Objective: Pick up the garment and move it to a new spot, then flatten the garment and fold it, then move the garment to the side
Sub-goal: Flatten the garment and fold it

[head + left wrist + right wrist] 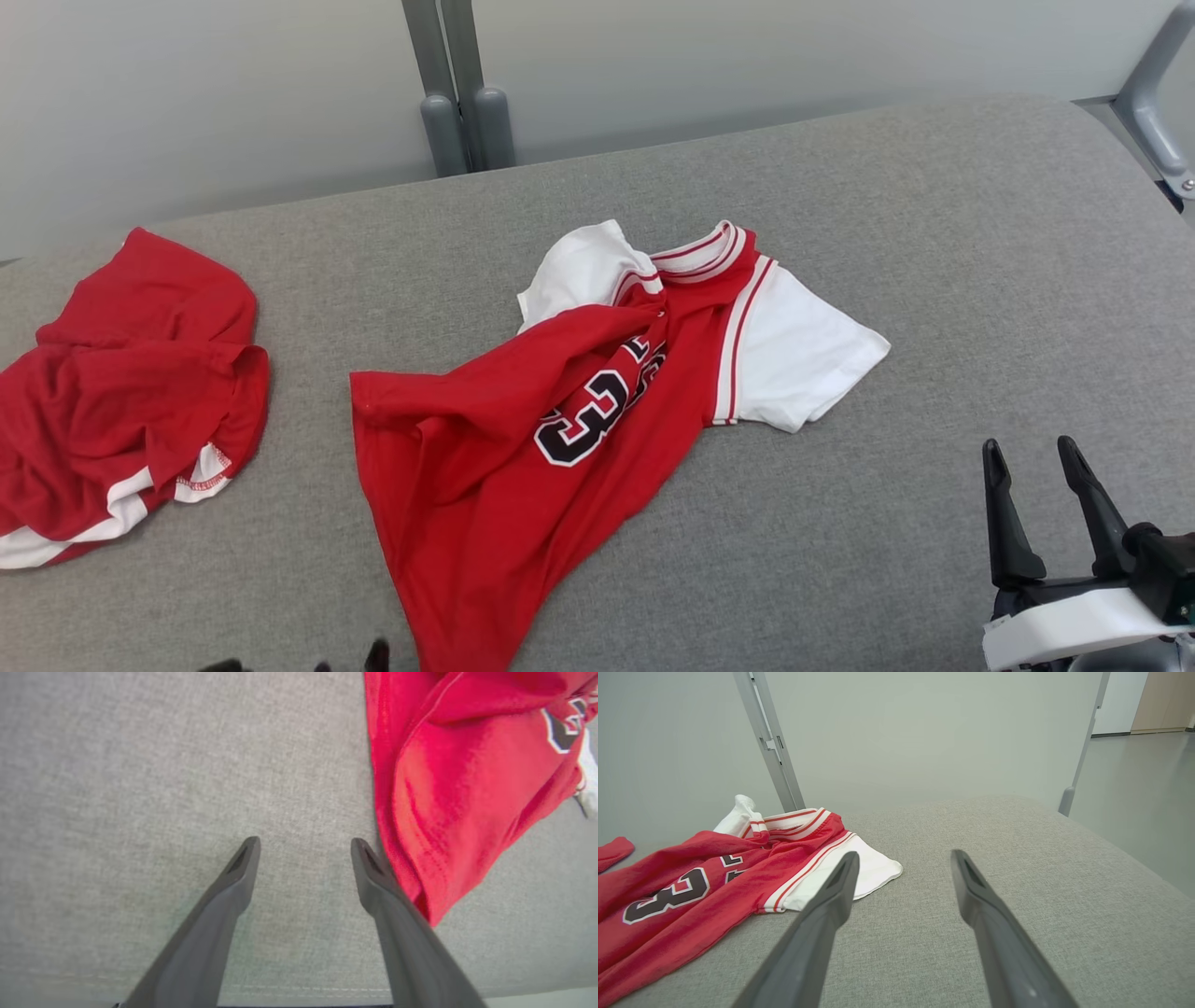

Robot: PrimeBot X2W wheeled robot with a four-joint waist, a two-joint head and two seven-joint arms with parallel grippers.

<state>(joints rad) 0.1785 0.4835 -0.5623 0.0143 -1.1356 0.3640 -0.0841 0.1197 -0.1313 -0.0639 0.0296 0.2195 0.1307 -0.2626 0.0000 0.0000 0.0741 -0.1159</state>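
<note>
- The grey padded counter (887, 187) carries everything, and I see plenty of bare cloth on its right half.
- The jersey (523, 448) lies crumpled near the middle of the counter. Its red body is twisted and folded over itself, the number is partly hidden, and the hem end trails toward my near edge.
- A second red garment (131, 373) sits bunched at the far left, well apart from the jersey; I judge it no part of this job.
- The right tool (1030, 446) hovers at the lower right, jaws spread with nothing in them, near the white sleeve (803, 359) but apart from it.
- The left tool (306, 841) hangs over bare counter, jaws apart and empty. One finger is just beside the red hem (397, 858); I cannot tell whether it touches.
- Handling, as I judge it: a light, limp knit, not fragile, likely to drag and bunch on this rough cloth, so it wants lifting rather than sliding.
- Where to take hold: I would pinch a single layer at each shoulder beside the collar (700, 252), or at the two hem corners, so the body hangs flat.
</note>
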